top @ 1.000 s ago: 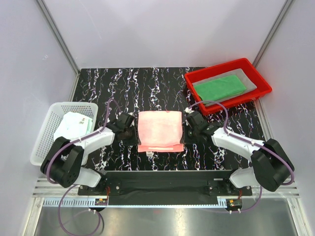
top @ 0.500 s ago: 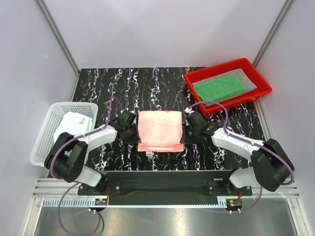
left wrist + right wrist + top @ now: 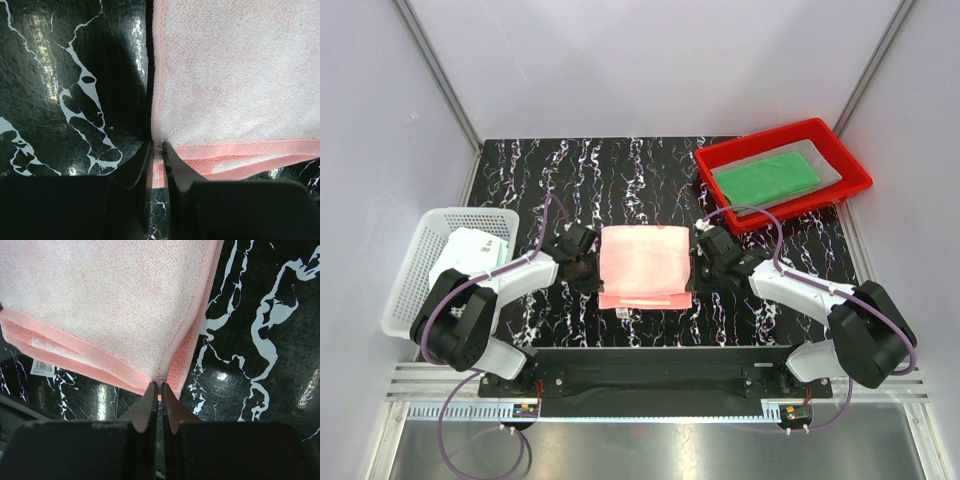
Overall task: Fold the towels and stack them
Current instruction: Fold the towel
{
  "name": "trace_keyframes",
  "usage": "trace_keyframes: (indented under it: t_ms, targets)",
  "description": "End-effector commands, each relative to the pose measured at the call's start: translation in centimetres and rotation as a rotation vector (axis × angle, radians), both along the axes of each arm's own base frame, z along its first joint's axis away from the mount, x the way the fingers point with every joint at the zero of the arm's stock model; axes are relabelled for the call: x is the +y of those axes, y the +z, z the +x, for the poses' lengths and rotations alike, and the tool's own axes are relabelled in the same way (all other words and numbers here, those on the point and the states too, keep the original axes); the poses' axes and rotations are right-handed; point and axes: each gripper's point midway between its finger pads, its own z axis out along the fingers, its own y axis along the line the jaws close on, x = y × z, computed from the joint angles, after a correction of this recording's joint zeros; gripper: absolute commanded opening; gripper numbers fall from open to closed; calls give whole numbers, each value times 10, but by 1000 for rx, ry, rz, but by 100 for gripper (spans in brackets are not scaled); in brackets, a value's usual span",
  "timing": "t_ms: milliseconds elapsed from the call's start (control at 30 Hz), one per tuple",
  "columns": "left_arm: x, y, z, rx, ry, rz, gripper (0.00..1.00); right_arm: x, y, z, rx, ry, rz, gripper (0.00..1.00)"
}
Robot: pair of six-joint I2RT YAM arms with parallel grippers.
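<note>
So the pink towel point(image 3: 235, 80) takes up the whole right side, lying flat on the table point(image 3: 75, 75), which is glossy black with white marble-looking veins and a few bright glare spots. Its left edge runs straight down the middle and there's a folded hem band along the bottom with a second pink layer peeking out just under it. The left gripper point(image 3: 156, 150) comes in from the bottom as two dark fingers point(image 3: 175, 167) pinched nearly together right on the towel's lower left corner, with a thin strip of pink showing between them.
</note>
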Motion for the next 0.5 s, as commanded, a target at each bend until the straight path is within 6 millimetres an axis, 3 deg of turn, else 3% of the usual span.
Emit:
trace_keyframes:
  t_ms: [0,467]
  targets:
    - [-6,20,16,-73,-14,-15,15,7,4,5,-17,7,28,0]
    - [-8,27,18,-75,-36,-17,9,6,3,7,-16,5,18,0]
